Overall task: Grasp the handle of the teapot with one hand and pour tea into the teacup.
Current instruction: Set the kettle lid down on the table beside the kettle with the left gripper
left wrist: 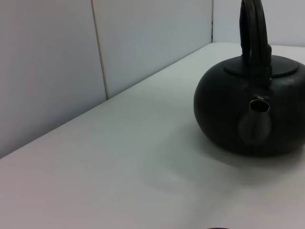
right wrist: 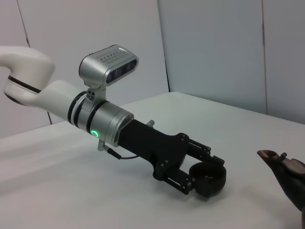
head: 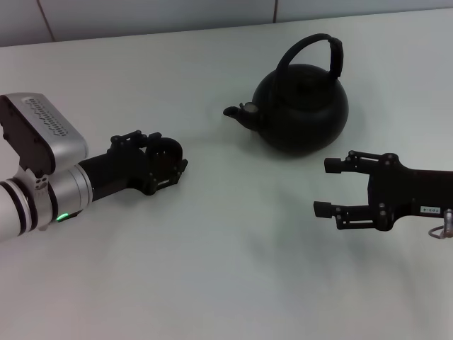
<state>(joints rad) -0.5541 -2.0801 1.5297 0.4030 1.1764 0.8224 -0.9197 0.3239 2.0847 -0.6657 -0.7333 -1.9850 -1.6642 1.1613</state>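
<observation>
The matte-black teapot (head: pixel 303 106) stands on the table at the back right. Its arched handle (head: pixel 311 49) is upright and its spout (head: pixel 237 112) points toward the robot's left. The left wrist view faces the teapot (left wrist: pixel 252 114) spout-on. My left gripper (head: pixel 172 160) lies low at the left, shut around the small black teacup (head: pixel 165 151). In the right wrist view the teacup (right wrist: pixel 208 176) sits between its fingers, close to the table. My right gripper (head: pixel 324 187) hovers open in front of the teapot, holding nothing and clear of the handle.
The white table (head: pixel 226 269) stretches to a pale panelled wall (left wrist: pixel 47 62) at the back. Nothing else lies on it.
</observation>
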